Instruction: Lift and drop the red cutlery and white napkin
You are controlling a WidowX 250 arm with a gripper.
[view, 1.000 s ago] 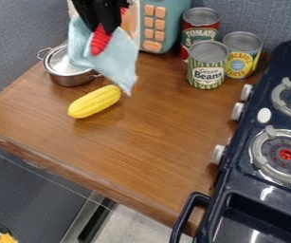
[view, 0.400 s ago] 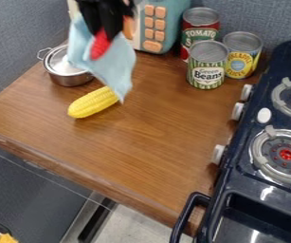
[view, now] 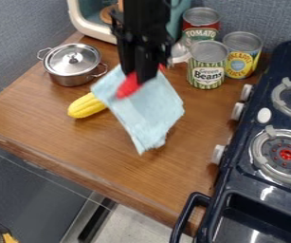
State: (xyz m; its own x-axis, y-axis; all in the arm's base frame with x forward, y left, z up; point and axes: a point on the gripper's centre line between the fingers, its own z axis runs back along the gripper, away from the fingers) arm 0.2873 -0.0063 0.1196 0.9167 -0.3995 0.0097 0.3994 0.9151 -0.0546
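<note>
Clamped on the red cutlery [view: 128,87], my tool [view: 139,76] hung in the upper middle of the frame, the cutlery's silver head pointing up and right toward the green beans can [view: 207,71]. From my grip the pale blue napkin [view: 149,113] draped down toward the centre over the worktop [view: 109,156], hiding the right end of the yellow corn [view: 86,106], and the lidded pot [view: 72,65] sat at the upper left.

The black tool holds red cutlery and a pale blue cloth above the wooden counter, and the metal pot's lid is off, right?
No, the camera view shows the silver lid on the metal pot. The black tool does hold red cutlery and the pale blue cloth above the wooden counter.
</note>
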